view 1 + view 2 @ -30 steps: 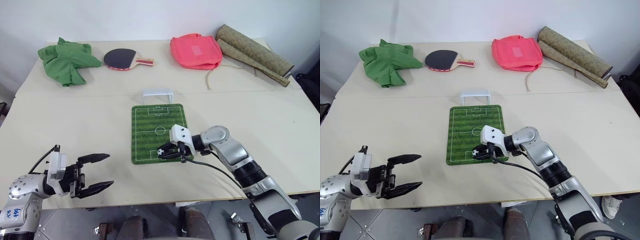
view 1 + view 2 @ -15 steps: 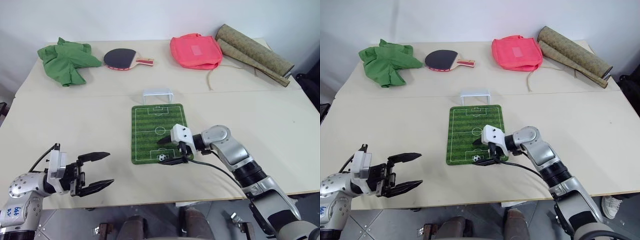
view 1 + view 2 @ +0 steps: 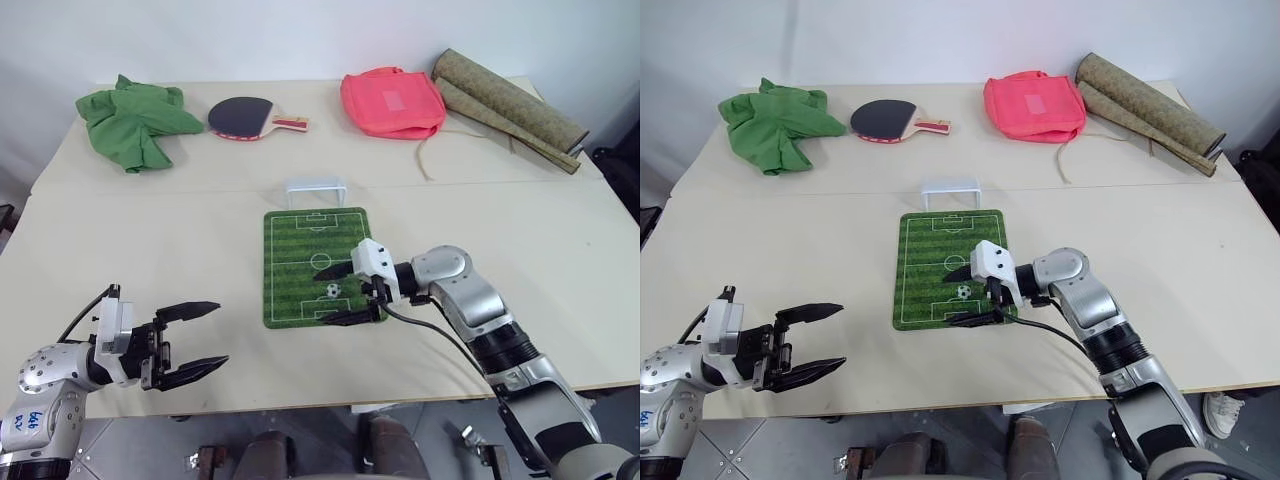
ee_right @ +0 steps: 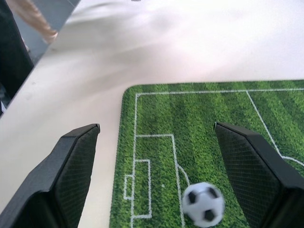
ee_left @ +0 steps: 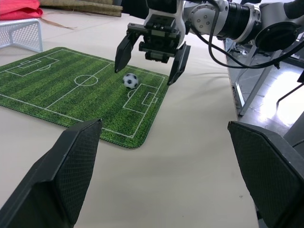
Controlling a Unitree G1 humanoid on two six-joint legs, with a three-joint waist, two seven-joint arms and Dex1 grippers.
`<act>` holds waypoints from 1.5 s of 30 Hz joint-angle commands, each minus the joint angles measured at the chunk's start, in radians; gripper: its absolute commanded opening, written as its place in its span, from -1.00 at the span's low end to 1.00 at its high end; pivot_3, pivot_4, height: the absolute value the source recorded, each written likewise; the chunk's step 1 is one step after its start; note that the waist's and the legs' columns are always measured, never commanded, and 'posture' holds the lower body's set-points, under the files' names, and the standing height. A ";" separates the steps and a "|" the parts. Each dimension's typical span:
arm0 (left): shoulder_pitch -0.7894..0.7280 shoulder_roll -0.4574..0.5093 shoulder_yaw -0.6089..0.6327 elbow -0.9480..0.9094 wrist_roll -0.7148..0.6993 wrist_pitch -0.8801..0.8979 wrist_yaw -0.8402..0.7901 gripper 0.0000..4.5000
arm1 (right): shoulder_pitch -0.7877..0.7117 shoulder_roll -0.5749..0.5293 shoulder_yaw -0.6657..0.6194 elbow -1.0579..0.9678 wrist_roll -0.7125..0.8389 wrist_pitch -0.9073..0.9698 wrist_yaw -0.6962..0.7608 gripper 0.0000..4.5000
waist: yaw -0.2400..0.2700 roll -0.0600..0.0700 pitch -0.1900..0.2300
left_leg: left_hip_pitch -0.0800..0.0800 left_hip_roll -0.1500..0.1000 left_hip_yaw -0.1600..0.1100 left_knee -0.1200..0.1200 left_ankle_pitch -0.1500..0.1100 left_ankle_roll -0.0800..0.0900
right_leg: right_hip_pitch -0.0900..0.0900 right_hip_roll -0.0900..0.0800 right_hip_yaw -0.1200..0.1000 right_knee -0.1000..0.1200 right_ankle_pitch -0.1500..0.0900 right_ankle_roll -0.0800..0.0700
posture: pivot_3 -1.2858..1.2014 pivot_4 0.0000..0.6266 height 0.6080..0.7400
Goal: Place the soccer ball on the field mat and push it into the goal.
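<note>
- The ball (image 3: 331, 291) sits free on the mat (image 3: 300, 262), on its near half, between the centre circle and the near penalty box.
- Right claw (image 3: 338, 295) hangs over the mat's near right part, fingers spread wide on either side of the ball and touching nothing; it holds nothing.
- Left claw (image 3: 193, 339) waits well off the mat's near left corner, over bare surface (image 3: 150, 230), jaws wide too, empty.
- The goal (image 3: 316, 191) stands just beyond the mat's far edge, mouth facing the pitch: a thin white frame with netting, light enough to skid, by my read.
- How will the ball handle? Tiny, round, smooth and hard-looking, white with black patches: I'd say it weighs next to nothing and rolls at the slightest touch.
- No need to grip it now; a gentle nudge from a fingertip on the ball's near side, aimed straight up the mat, looks like the call.
- Too hard or off-centre and it likely curves off the mat's side.
- The mat is flat, thin, with rounded corners and a printed grass-stripe face; it looks slightly napped, which should slow the roll a little.
- Beyond the mat, at the surface's far edge: a crumpled green cloth (image 3: 135, 120), a paddle (image 3: 250, 118), a soft pink bag (image 3: 391, 102), rolled mats (image 3: 505, 97).
</note>
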 commanded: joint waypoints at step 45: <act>0.088 -0.075 0.077 -0.124 -0.053 -0.022 0.083 1.00 | 0.240 -0.033 -0.022 -0.117 0.031 -0.161 -0.030 -0.98 | 0.002 -0.001 0.000 | 0.003 0.000 0.000 0.000 0.000 0.000 | 0.002 -0.001 0.001 0.000 0.000 0.000 | 0.03 -0.52 1.00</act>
